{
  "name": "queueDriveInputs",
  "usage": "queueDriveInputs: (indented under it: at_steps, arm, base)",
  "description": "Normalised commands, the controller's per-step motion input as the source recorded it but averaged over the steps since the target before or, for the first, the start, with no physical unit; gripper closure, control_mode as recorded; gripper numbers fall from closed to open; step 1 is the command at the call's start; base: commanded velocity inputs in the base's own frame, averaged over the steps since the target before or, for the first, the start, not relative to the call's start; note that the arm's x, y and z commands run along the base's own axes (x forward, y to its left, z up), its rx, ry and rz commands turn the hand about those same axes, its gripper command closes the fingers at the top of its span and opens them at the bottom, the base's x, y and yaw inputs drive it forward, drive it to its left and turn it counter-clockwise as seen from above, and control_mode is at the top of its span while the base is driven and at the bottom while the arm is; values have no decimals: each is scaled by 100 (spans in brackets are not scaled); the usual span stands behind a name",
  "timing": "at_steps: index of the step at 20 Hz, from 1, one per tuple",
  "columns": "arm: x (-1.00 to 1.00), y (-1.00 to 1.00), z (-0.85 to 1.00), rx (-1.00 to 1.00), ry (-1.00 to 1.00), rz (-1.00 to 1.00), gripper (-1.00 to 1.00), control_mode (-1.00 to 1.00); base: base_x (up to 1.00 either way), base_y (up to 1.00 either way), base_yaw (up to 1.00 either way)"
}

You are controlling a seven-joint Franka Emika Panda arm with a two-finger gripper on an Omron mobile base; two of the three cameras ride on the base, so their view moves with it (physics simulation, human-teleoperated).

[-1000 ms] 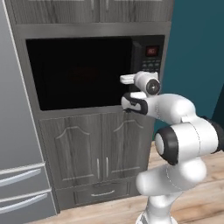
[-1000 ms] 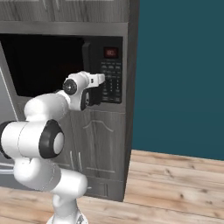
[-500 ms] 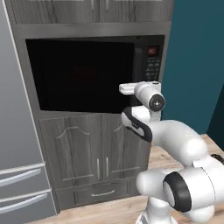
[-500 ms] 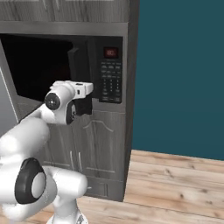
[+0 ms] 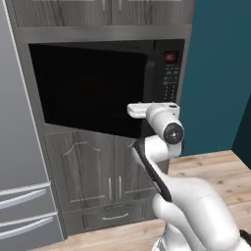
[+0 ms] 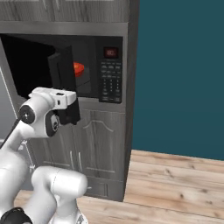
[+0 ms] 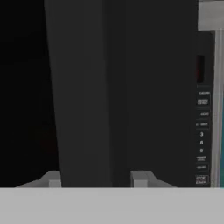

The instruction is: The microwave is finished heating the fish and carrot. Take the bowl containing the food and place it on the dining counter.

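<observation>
The black microwave [image 5: 98,83] is built into the grey cabinet wall, and its door [image 6: 61,74] stands swung partly out. Behind the door's edge in the right base view, the rim of the red-orange bowl [image 6: 78,68] shows inside the cavity. The fish and the carrot are hidden from view. My gripper [image 7: 96,178] is at the door's free edge, its fingertips [image 7: 52,178] standing on either side of the vertical handle bar, with a small gap on one side. In the right base view the gripper [image 6: 69,114] sits low on the door. The dining counter is out of view.
A steel fridge [image 5: 19,171] stands left of the microwave column. Grey cabinet doors [image 5: 98,181] and a drawer lie below the microwave. A teal wall [image 6: 179,74] and a wooden floor [image 6: 175,175] are to the right. The button panel [image 6: 110,81] sits right of the cavity.
The arm has drawn back toward the base and the microwave door has swung out with it, uncovering the bowl in the right base view. The fingers have spread a little.
</observation>
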Motion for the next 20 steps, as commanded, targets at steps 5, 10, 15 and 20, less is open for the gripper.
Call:
queueDriveInputs:
  at_steps: [5,10,15,20]
  arm:
    - [-100,46,100,5,0,0,100,-100]
    - [-100,51,87,2,3,0,-100,-100]
    - [-100,18,-29,-1,0,15,-100,-100]
    - [-100,2,-24,-1,-3,9,-100,-100]
  base:
    - [0,0,0]
    - [0,0,0]
    - [0,0,0]
    - [0,0,0]
